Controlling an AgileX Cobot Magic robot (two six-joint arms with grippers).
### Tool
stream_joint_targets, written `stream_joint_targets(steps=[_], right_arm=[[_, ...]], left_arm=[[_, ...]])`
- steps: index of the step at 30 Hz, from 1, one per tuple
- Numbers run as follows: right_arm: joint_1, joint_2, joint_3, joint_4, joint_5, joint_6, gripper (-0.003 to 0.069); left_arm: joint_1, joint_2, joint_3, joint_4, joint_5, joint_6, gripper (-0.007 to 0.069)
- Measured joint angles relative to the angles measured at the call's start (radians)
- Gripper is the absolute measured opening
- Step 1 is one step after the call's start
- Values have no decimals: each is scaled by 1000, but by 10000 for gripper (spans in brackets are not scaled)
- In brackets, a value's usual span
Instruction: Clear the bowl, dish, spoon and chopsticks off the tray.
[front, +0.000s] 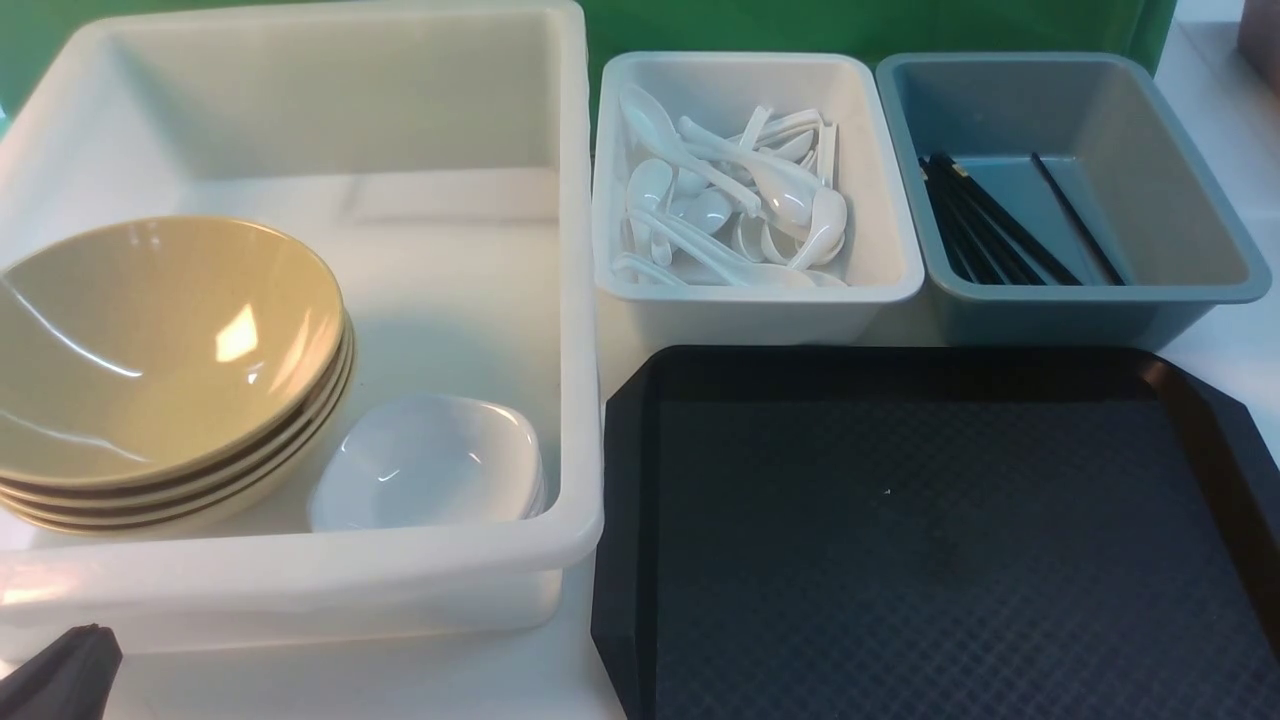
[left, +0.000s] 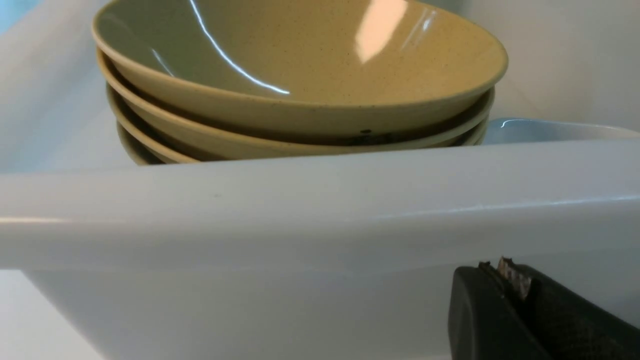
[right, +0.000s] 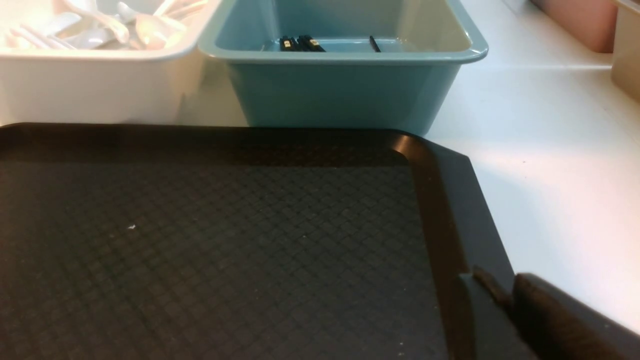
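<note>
The left end effector (left: 505, 280) sits low outside the near wall of the large white tub (front: 300, 575), its jaws pressed together on nothing. Just past that wall, beyond its tips, the bowl (front: 160, 345) tops a nested stack of like bowls, and the dish (front: 430, 460) rests beside the stack, farther toward the other arm. Both lie inside the tub, which suits sorting crockery by kind.

The right end effector (right: 492, 290) hangs over the near right corner of the tray (right: 440, 200). Its jaws look part open with a small gap between them and nothing caught there; whether they are parting I cannot tell. The tray's textured floor ahead of it is bare apart from a pale speck. Beyond the far rim, straight ahead, the chopsticks (front: 1000, 225) lie in the blue-grey tub (front: 1190, 290); ahead and toward the left arm, the spoon (front: 735, 205) lies among others in the small white tub (front: 750, 300).

Judging by this, the clearing looks finished, with both arms parked at the desk (right: 540, 165) edge.
</note>
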Motion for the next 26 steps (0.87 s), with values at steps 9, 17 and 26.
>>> stream_joint_targets(steps=[9, 17, 26], right_arm=[[0, 0, 0, 0, 0, 0, 148], [0, 0, 0, 0, 0, 0, 152], [0, 0, 0, 0, 0, 0, 160]], left_arm=[[0, 0, 0, 0, 0, 0, -8], [0, 0, 0, 0, 0, 0, -8], [0, 0, 0, 0, 0, 0, -8]])
